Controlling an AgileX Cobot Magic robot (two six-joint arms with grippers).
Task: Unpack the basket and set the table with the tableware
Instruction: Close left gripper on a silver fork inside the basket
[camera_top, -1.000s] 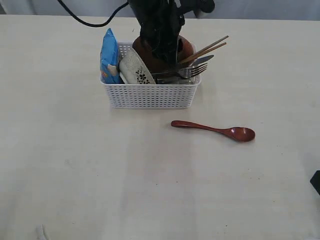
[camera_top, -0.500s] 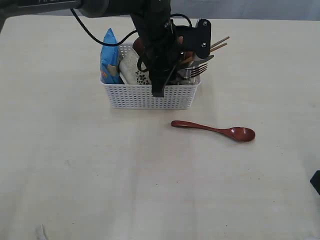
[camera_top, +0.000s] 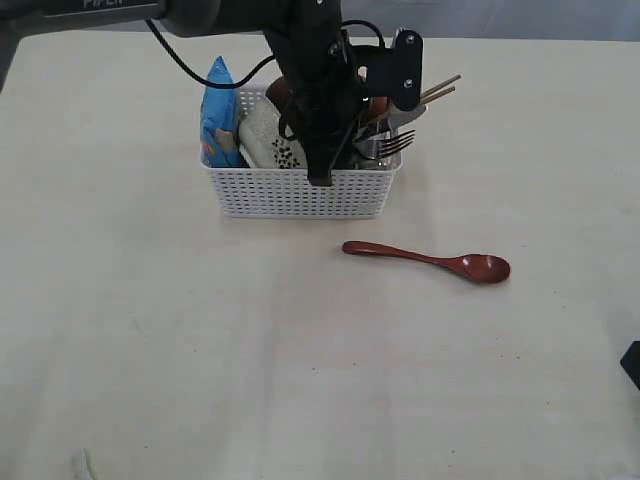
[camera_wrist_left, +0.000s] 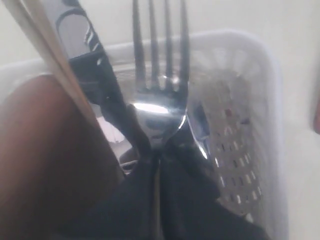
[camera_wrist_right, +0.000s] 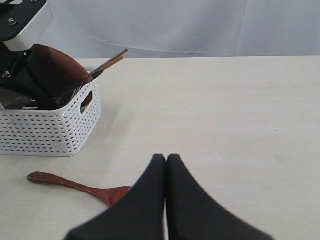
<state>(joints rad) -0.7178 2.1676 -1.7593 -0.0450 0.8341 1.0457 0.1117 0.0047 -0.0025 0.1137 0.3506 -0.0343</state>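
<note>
Now we draw the fork (camera_wrist_left: 159, 107) from the white basket (camera_top: 300, 195) on the table (camera_top: 150, 330): the left gripper (camera_wrist_left: 155, 159) pinches its neck and should next lift straight up, clear of knife (camera_wrist_left: 85, 45) and chopsticks (camera_wrist_left: 50, 54). The right gripper (camera_wrist_right: 166, 161), fingers (camera_wrist_right: 145, 200) pressed together, hovers near the red spoon (camera_top: 430, 262); the fork's handle is hidden behind the blurred left gripper.

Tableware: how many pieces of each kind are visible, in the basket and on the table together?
dark red wooden spoon: 1
steel fork: 1
steel knife: 1
wooden chopsticks: 2
floral bowl: 1
brown plate: 1
Total: 7
</note>
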